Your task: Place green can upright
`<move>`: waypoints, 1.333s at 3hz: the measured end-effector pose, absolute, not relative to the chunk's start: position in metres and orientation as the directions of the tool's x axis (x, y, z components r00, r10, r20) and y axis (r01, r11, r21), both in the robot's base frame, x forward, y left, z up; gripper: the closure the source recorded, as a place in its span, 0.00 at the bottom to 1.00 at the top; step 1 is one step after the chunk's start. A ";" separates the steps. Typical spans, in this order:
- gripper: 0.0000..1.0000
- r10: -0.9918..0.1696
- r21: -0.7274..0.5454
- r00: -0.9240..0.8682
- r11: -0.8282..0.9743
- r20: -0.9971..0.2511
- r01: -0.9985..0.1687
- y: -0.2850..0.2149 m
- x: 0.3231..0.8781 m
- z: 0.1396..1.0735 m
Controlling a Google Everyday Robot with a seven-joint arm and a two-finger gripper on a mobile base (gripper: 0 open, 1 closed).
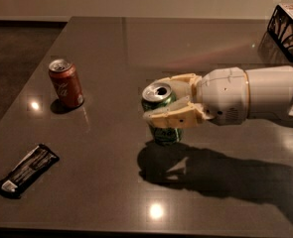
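Near the middle of the bench [111,43], the green can [165,134] stands upright with its silver top and opened mouth facing up. Its base is right at the dark surface, though I cannot tell whether it rests there or hangs just above. The claw [160,99] reaches in from the right on a white arm and is closed around the can's upper half. One cream finger [173,117] crosses the front of the label and the other sits behind the rim. A dark shadow lies on the bench just in front of the can and arm. Well apart to the left, a red can [65,82] stands upright. A black packet [27,170] lies flat near the front left edge. A dark box [287,26] sits at the far right corner.
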State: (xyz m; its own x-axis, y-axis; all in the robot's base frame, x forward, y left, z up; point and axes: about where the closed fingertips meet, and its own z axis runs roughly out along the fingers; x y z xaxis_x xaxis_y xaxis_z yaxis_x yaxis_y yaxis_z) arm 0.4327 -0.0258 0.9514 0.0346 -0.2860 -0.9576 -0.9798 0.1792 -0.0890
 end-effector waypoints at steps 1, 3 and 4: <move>1.00 -0.161 -0.046 0.018 0.171 -0.987 -0.984 -0.019 0.430 0.948; 0.82 -0.055 -0.063 0.055 0.160 -0.997 -0.985 -0.004 0.444 0.939; 0.58 -0.057 -0.061 0.051 0.183 -0.997 -0.981 0.001 0.456 0.933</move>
